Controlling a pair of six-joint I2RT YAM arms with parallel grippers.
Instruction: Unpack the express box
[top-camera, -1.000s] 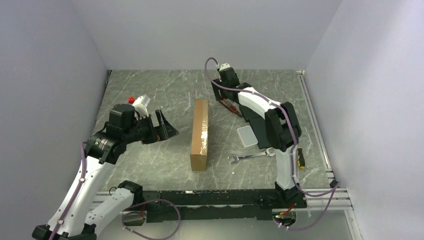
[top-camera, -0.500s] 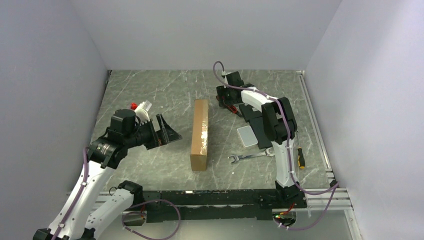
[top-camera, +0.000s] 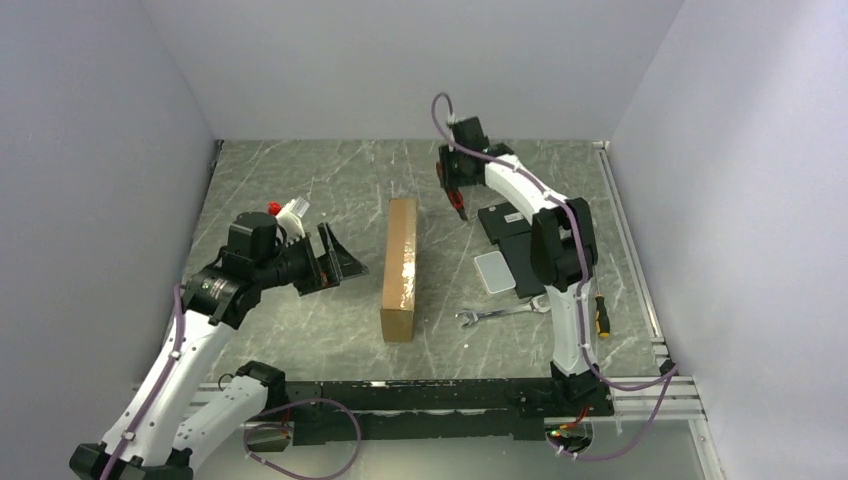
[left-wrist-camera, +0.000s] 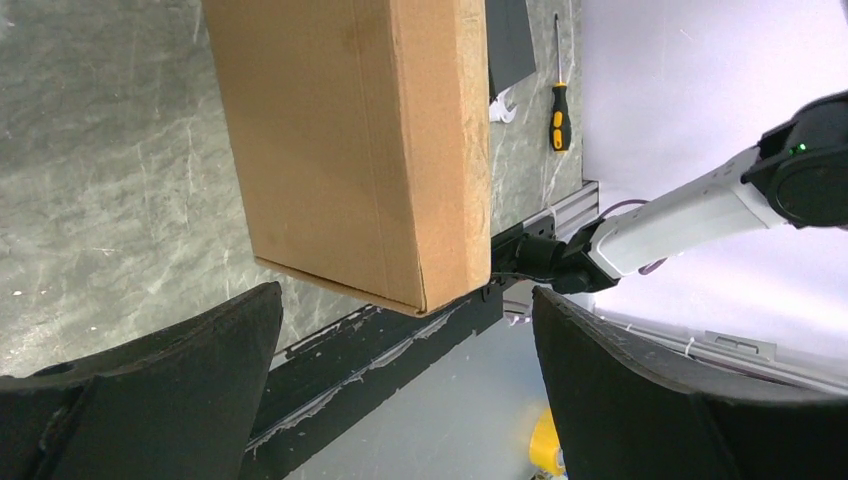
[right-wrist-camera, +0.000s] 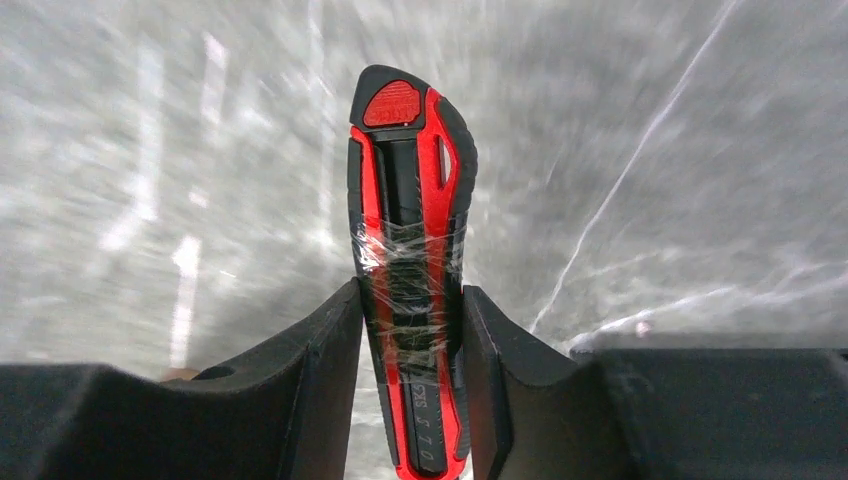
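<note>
The express box (top-camera: 400, 268) is a long brown cardboard carton with clear tape, standing on its narrow side mid-table. In the left wrist view its near end (left-wrist-camera: 350, 140) fills the upper middle. My left gripper (top-camera: 338, 266) hovers just left of the box, wide open and holding nothing (left-wrist-camera: 405, 330). My right gripper (top-camera: 457, 198) is at the back of the table, right of the box's far end. It is shut on a red and black utility knife (right-wrist-camera: 410, 250) wrapped in clear film, with both fingers pressed against the knife's sides (right-wrist-camera: 410, 292).
A black flat box (top-camera: 510, 222) and a pale flat pad (top-camera: 493, 270) lie right of the carton. A wrench (top-camera: 497, 315) and a yellow-handled screwdriver (top-camera: 601, 315) lie near the right arm's base. White walls close in the table on three sides.
My right gripper has closed onto the utility knife and shifted slightly toward the back. My left arm has edged right, nearer the box, still open.
</note>
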